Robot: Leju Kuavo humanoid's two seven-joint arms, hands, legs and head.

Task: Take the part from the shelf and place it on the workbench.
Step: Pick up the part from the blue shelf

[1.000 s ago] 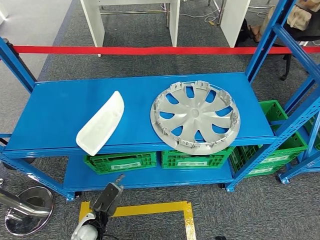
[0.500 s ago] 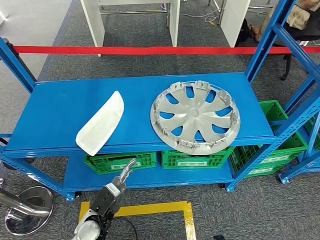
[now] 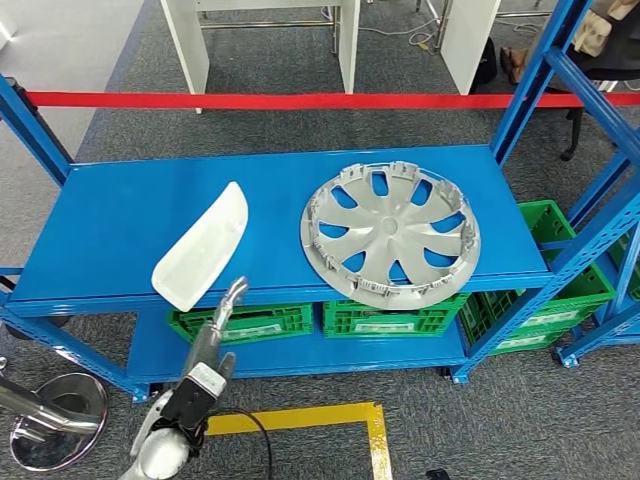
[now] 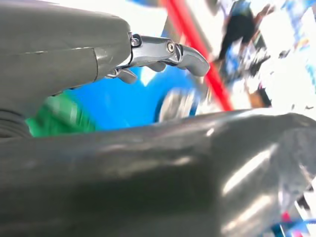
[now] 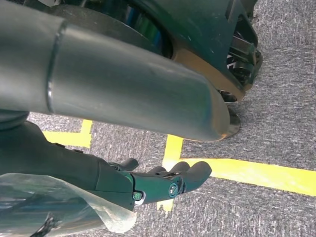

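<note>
On the blue metal shelf [image 3: 113, 230] you see the white curved plastic part [image 3: 201, 248]; just below it, your left hand [image 3: 215, 325] reaches up, fingers extended, holding nothing.

Shelf top board [image 3: 113, 225] is carrying two parts: curved panel [image 3: 201, 247] sitting left, overhanging the front edge, and wheel cover [image 3: 390, 231] lying flat to its right, well apart, also overhanging the front. Crates [image 3: 241, 323] are sitting on the lower board beneath them. Left hand [image 3: 215, 328] is hovering in front of the shelf, just below the panel's near end. Barrier tape [image 3: 302, 100] is running behind the shelf.
</note>
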